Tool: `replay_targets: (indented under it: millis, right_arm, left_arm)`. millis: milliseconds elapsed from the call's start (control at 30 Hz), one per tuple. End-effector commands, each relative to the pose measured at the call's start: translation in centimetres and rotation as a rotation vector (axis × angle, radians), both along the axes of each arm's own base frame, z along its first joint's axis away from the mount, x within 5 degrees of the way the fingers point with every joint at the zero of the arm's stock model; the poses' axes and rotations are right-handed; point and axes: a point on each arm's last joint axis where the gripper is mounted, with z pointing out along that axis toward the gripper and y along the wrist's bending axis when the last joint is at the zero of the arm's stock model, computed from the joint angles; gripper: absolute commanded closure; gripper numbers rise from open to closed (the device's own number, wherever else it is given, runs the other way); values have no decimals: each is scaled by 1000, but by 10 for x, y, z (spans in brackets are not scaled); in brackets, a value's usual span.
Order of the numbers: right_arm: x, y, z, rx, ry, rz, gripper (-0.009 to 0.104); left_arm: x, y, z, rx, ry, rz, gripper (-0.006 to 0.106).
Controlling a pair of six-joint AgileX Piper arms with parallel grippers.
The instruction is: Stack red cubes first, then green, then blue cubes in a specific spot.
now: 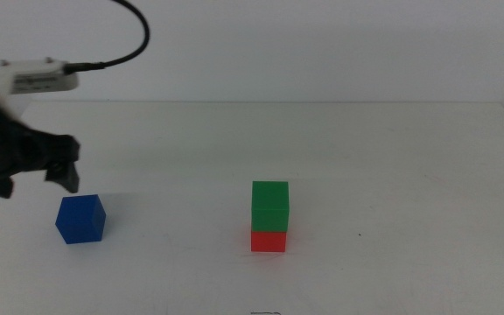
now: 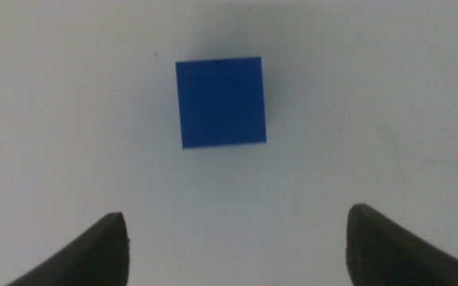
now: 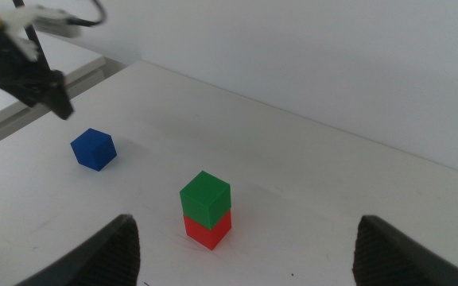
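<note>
The green cube sits on top of the red cube right of the table's middle; the stack also shows in the right wrist view, green on red. The blue cube lies alone on the table at the left, also seen in the left wrist view and the right wrist view. My left gripper hovers just above and behind the blue cube, jaws open and empty. My right gripper is open and empty, held back from the stack, out of the middle view.
The white tabletop is plain, with its far edge against a white wall. The left arm's cable loops above the table's back left.
</note>
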Motion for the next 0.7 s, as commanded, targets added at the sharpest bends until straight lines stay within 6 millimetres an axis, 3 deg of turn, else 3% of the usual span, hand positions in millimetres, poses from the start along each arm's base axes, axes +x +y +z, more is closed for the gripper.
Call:
replay_targets:
  millis: [0, 267, 533, 667]
  right_arm:
    - [2, 0, 12, 31, -87, -7, 7]
    - [2, 0, 12, 31, -87, -7, 7]
    - [2, 0, 12, 31, -87, -7, 7]
    - [2, 0, 12, 31, -87, -7, 7]
  left_arm:
    - [18, -1, 10, -18, -20, 20, 7]
    - [65, -2, -29, -16, 101, 27, 7]
    - [86, -2, -73, -14, 173, 32, 7]
    - [92, -2, -86, -4, 182, 30, 7]
